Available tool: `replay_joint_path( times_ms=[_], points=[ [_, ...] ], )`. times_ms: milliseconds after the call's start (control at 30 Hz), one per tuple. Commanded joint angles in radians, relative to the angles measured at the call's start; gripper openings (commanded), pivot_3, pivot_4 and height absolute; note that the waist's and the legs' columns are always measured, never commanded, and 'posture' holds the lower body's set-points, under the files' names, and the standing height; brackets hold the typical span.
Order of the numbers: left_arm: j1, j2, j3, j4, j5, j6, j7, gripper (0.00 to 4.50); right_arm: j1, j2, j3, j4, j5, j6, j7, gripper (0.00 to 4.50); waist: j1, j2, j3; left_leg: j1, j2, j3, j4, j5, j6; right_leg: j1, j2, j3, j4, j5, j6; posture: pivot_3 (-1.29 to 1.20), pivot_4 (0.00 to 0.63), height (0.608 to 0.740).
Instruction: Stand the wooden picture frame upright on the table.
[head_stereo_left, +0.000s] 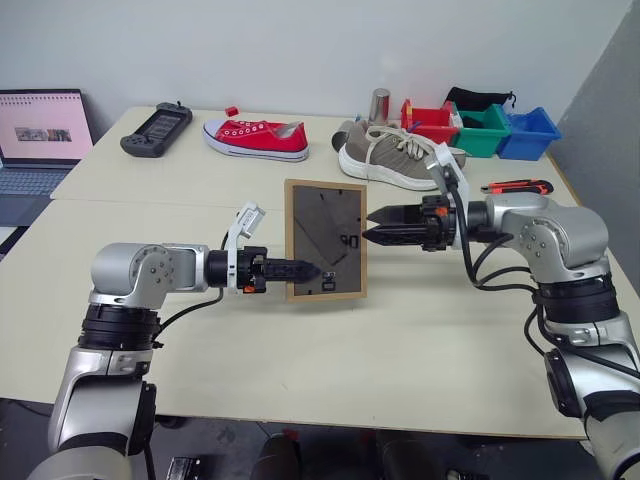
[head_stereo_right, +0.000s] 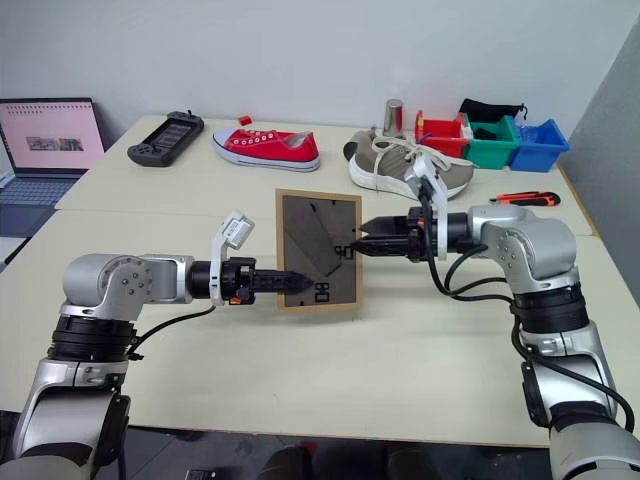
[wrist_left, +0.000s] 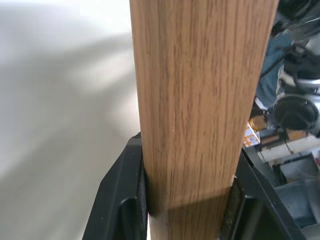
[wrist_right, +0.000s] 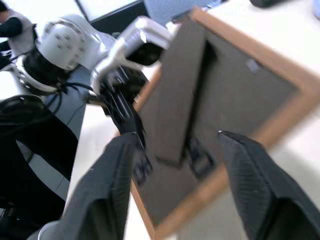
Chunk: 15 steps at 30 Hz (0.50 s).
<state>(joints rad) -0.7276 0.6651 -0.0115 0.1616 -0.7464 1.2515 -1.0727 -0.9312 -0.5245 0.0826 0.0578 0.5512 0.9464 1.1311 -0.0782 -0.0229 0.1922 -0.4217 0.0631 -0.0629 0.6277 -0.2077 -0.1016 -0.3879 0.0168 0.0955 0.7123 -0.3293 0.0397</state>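
In the left eye view, the small rectangular light-wood picture frame is held upright over the middle of the large pale cream table, long axis vertical, dark grey back panel and folded easel leg turned toward the robot; whether its lower edge touches the tabletop cannot be told. The left gripper is pinched on the frame's left edge low down, while the right gripper, jaws spread, is just beside the right edge, holding nothing. In the right eye view the same layout is seen, the right fingertips lying over the back panel near the leg. In the left wrist view, the wooden edge is clamped between both black fingers. In the right wrist view, the parted fingers straddle the leg's lower end, so the right arm is judged nearer for swinging it out.
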Motion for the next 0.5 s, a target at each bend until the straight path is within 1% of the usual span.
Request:
replay_joint_path(
  times_ms=[33, 133, 300, 500],
  points=[
    [-0.027, 0.008, -0.004, -0.017, -0.001, -0.045, -0.040, 1.29, -0.032, 0.023, 0.016, -0.003, 0.003, -0.024, -0.005, 3.77, 0.000, 0.000, 0.000, 0.000, 0.000, 0.000, 0.000, 0.000, 0.000, 0.000, 0.000, 0.000, 0.000, 0.000, 0.000, 0.00, 0.150, 0.740],
    [-0.027, 0.009, -0.010, -0.017, 0.000, -0.053, -0.047, 1.29, -0.050, 0.040, 0.022, 0.018, -0.001, -0.032, -0.007, 4.44, 0.000, 0.000, 0.000, -0.001, 0.000, 0.000, 0.000, 0.000, 0.000, -0.001, 0.000, 0.000, 0.000, 0.000, 0.000, 0.00, 0.150, 0.740],
    [-0.026, 0.007, -0.016, -0.018, 0.001, -0.057, -0.054, 1.29, -0.076, 0.084, 0.038, 0.048, -0.020, -0.056, -0.034, 4.48, -0.002, 0.000, 0.000, -0.002, 0.000, 0.000, 0.000, 0.000, 0.000, -0.001, 0.000, 0.000, 0.001, 0.000, 0.000, 0.00, 0.150, 0.740],
    [-0.030, 0.002, -0.024, -0.009, 0.012, -0.067, -0.057, 1.29, -0.077, 0.118, 0.063, 0.030, -0.007, -0.051, -0.018, 4.48, -0.002, 0.000, 0.000, -0.002, 0.000, 0.000, 0.000, 0.000, 0.000, -0.001, 0.000, -0.001, 0.001, 0.000, 0.000, 0.00, 0.150, 0.740]
  ],
)
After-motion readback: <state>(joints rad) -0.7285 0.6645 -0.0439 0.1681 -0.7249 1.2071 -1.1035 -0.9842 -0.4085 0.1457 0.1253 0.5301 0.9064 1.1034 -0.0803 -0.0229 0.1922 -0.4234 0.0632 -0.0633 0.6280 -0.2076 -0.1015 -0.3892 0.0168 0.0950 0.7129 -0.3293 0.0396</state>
